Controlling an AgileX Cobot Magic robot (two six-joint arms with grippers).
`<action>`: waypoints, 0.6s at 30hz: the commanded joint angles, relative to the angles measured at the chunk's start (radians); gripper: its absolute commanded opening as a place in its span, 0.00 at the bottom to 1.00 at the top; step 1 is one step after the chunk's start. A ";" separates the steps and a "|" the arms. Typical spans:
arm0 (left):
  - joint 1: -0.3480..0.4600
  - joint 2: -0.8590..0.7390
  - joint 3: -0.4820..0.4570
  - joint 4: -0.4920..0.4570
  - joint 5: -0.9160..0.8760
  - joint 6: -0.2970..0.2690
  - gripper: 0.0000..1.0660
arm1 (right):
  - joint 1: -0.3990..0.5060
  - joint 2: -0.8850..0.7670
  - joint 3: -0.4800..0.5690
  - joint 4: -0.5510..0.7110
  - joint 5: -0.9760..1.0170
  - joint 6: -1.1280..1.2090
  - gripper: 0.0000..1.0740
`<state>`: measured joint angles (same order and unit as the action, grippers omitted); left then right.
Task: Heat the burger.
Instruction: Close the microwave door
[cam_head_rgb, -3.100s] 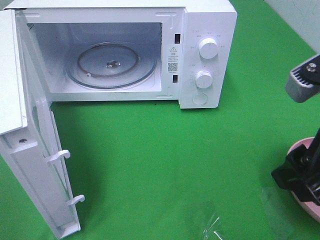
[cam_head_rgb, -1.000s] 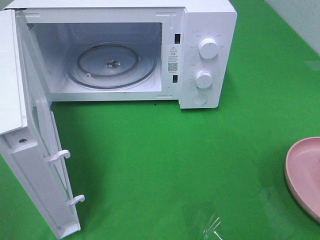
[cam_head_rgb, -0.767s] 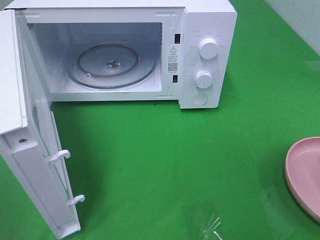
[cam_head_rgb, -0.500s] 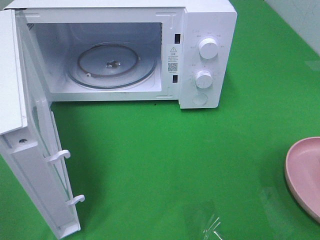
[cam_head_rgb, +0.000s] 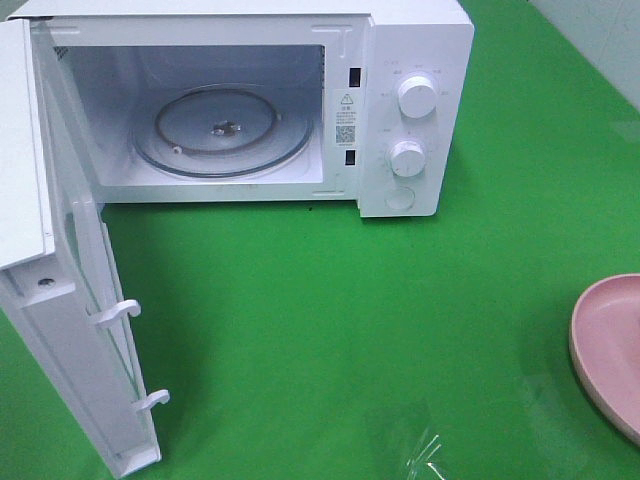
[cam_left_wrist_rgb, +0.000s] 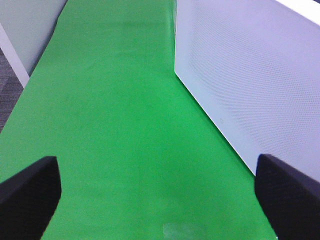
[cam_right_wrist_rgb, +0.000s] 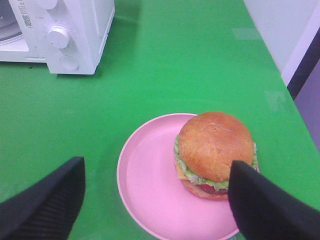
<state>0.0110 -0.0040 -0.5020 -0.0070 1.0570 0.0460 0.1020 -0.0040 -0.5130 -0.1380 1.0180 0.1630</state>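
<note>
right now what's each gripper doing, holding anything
Left gripper: open, holding nothing, above the green table cover.
Right gripper: open, holding nothing, above the shallow pink plate with the round golden-brown burger.

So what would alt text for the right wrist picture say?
A burger sits on a pink plate on a green table, between the open right pincer fingertips. A white microwave stands behind.

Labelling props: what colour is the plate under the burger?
Pink; the shallow round plate shows best in the right wrist view.

Golden-bun burger (cam_right_wrist_rgb: 215, 155) upright, off-centre on pink plate (cam_right_wrist_rgb: 150, 185).
</note>
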 joint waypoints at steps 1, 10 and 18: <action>0.005 -0.022 0.001 -0.002 -0.015 -0.002 0.91 | -0.007 -0.026 0.006 0.000 -0.011 -0.013 0.70; 0.005 -0.022 0.001 -0.002 -0.015 -0.002 0.91 | -0.007 -0.026 0.006 0.000 -0.011 -0.013 0.70; 0.005 -0.022 -0.007 -0.004 -0.019 -0.006 0.90 | -0.007 -0.026 0.006 0.000 -0.011 -0.013 0.70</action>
<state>0.0110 -0.0040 -0.5020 -0.0070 1.0570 0.0460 0.1020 -0.0040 -0.5130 -0.1380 1.0180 0.1630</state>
